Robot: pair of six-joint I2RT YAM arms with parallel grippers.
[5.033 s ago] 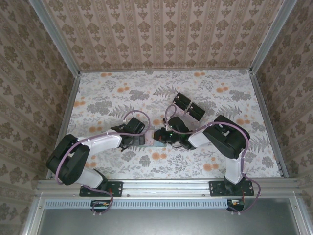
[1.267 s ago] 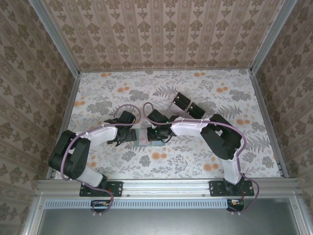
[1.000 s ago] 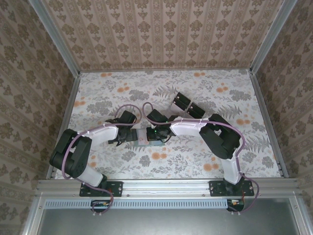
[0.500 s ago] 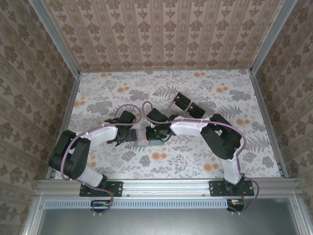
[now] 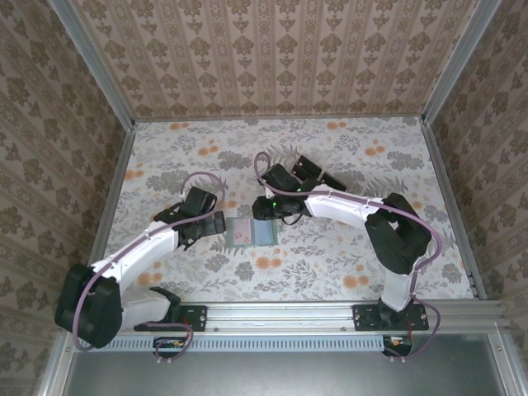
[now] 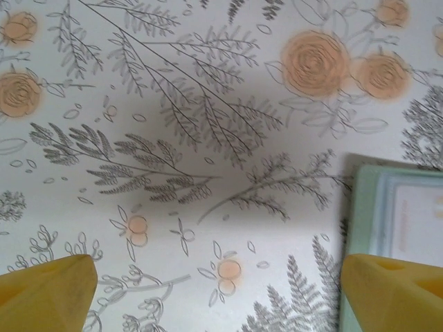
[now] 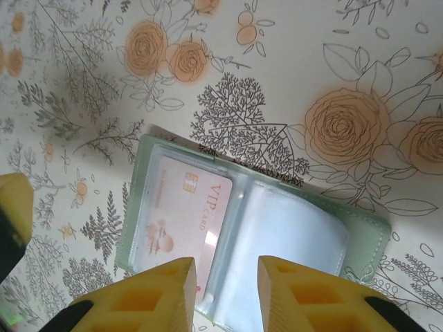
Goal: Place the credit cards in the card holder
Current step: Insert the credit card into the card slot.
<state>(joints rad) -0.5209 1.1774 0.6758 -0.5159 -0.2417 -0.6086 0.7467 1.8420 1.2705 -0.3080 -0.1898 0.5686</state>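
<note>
Green fold-open card holder (image 7: 138, 207) lies flat, pale pink card (image 7: 187, 214) pocketed; right fingers (image 7: 156, 294) slightly apart above it, left fingers (image 6: 48, 290) wide apart. Best rise straight, without dragging it.

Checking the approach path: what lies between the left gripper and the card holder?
Only bare floral table, left gripper to card holder; left wrist view shows it.

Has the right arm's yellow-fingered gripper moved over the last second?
Yes: the right gripper has drawn back from the open pale-green card holder toward the far wall, nearer the clear tray of black blocks.
</note>
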